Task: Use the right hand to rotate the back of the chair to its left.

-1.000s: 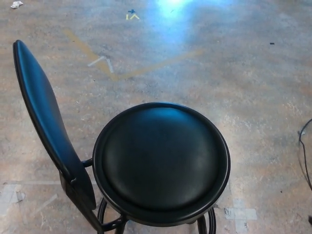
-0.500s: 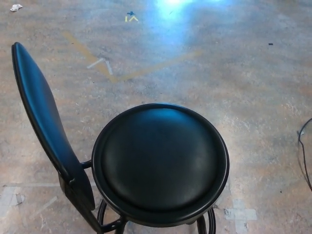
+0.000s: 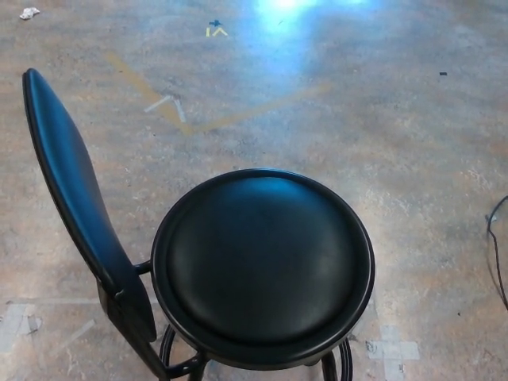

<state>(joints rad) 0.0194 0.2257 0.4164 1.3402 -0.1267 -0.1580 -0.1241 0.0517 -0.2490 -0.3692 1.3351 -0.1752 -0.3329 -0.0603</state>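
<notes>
A black chair stands low in the head view, with a round padded seat [image 3: 262,266] at the centre bottom. Its padded back [image 3: 75,194] rises on the seat's left side, edge-on to me and leaning from the lower middle up toward the upper left. A black metal bracket [image 3: 127,309] joins the back to the frame below the seat. Neither of my hands shows in the picture.
The chair stands on a worn concrete floor with yellow tape lines [image 3: 171,111] and a bright glare [image 3: 278,12] at the top. A black cable [image 3: 496,254] curves along the right edge. White tape patches [image 3: 393,349] lie by the chair's legs.
The whole picture shifts by a few pixels between frames, so the camera moved slightly. The chair keeps its pose, back on the left.
</notes>
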